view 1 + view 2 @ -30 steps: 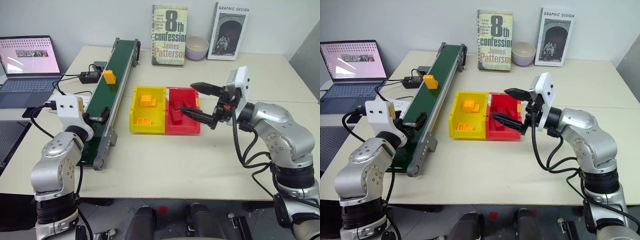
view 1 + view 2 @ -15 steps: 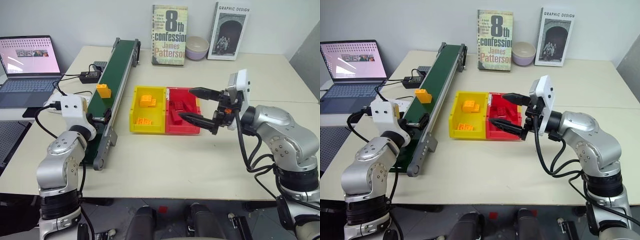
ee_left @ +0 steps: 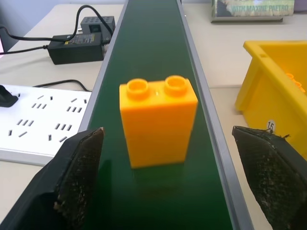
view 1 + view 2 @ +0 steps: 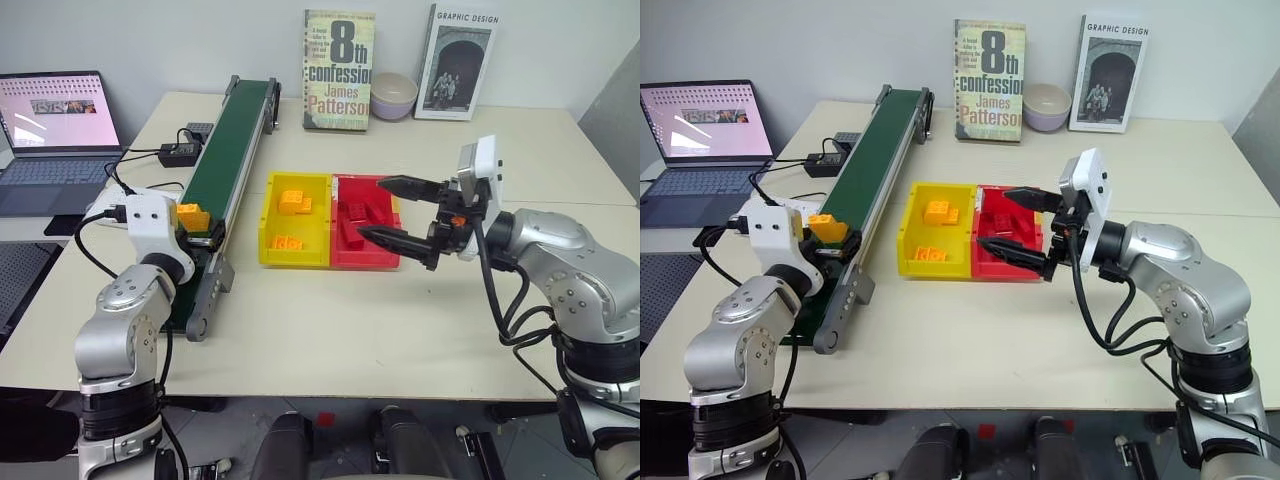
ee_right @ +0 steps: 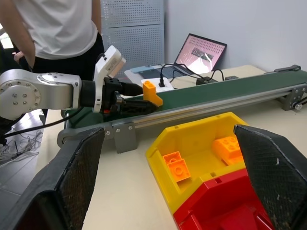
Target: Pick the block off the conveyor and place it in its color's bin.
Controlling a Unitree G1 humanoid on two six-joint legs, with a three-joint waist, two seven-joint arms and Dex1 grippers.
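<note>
Standing upright on the conveyor (image 4: 225, 155), the block (image 3: 158, 120) sits between my left gripper (image 3: 168, 184) jaws, which are spread and not touching it. I judge closing squarely on both flat sides, then lifting clear of the frame, works best. The right gripper (image 4: 400, 212) hovers released over the red tray (image 4: 385, 255), beside the bin (image 4: 270, 235). On the tabletop (image 4: 400, 330): books, bowl, laptop.
</note>
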